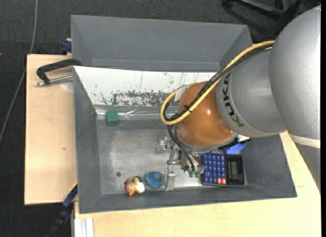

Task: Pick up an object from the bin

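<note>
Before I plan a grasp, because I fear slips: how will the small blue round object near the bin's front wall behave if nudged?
The small blue round object looks rounded, so it may roll, though the small yellow toy beside it could stop it. It looks small, so probably light. Its stiffness cannot be told.

Bright light w/ glare on bin [127, 80] back wall (shadow under arm [277, 85]).

Green block [112, 118], blue lump [153, 180], yellow-and-white toy [134, 185]. Dark calculator [222, 168] with blue keys. Grey bin [153, 42], black-speckled back wall.
</note>
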`<action>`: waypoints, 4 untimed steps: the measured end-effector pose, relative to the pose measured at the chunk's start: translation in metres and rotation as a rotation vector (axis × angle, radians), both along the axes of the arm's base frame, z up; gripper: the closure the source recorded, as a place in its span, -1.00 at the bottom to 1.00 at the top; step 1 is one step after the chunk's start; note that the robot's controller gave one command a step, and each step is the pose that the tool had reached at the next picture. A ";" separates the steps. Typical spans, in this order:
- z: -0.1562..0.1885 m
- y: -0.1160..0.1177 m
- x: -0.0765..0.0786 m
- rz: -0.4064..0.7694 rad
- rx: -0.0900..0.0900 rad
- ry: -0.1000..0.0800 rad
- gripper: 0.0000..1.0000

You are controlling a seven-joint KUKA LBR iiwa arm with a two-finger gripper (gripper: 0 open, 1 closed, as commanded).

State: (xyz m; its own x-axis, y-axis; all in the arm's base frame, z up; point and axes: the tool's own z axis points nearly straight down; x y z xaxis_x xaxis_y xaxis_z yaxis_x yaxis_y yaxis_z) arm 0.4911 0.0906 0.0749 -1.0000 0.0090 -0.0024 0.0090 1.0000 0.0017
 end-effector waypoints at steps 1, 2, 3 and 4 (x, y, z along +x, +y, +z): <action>-0.001 0.006 0.001 -0.083 0.001 0.001 -1.00; -0.003 -0.017 0.002 0.271 0.000 -0.001 -1.00; -0.004 -0.030 0.001 0.422 0.000 -0.001 -1.00; 0.015 -0.082 0.010 0.202 0.002 -0.006 -1.00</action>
State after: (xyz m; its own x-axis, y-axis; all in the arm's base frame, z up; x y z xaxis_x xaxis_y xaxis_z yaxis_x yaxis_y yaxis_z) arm 0.5013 0.0088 0.0896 -0.9814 -0.1920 -0.0086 -0.1920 0.9814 0.0034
